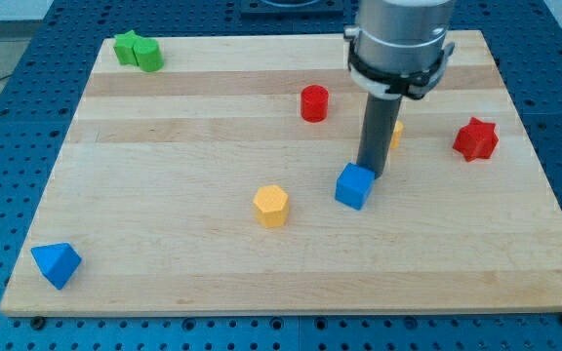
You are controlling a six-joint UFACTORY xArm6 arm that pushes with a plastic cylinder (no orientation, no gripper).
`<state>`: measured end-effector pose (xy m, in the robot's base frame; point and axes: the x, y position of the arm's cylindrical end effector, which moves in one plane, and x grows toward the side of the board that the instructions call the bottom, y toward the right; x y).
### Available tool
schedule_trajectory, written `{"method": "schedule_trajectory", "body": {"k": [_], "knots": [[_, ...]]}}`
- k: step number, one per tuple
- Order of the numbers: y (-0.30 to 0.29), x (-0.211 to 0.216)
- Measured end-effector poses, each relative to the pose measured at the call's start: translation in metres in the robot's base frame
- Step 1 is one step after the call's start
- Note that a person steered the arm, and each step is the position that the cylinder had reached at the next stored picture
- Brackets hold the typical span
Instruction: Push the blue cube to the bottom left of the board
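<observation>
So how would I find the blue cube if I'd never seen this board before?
Start at the big grey arm near the view's top and follow its dark rod down to my tip. The blue cube sits right at that tip, just below and to the view's left, near the board's middle. The other blue block, a pointed wedge shape, is far off at the bottom left corner; the nearest neighbour is the yellow block.

**Q:** what does your arm actually look like on the feed?

**Me:** Honestly not much of it shows. I get a fat silver-grey cylinder (402, 24) coming in from the view's top, smooth and a bit shiny. Around its lower edge there's a black ring clamp (399, 70) with a little lug sticking out on each side. Below that a straight dark grey rod (380, 132), plain and matte, down to my tip (370, 173). No cables or markings I can make out.
</observation>
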<state>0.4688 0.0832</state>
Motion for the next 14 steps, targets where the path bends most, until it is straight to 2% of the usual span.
{"method": "schedule_trajectory", "body": {"k": [2,4,6,8,9,10,11,12,13,14], "knots": [[-0.007,0.047],[-0.077,0.049],[-0.068,0.083],[-0.14,0.069],[-0.169,0.08],[-0.17,0.103],[-0.19,0.108],[-0.21,0.098],[-0.201,0.08],[-0.231,0.08]]}}
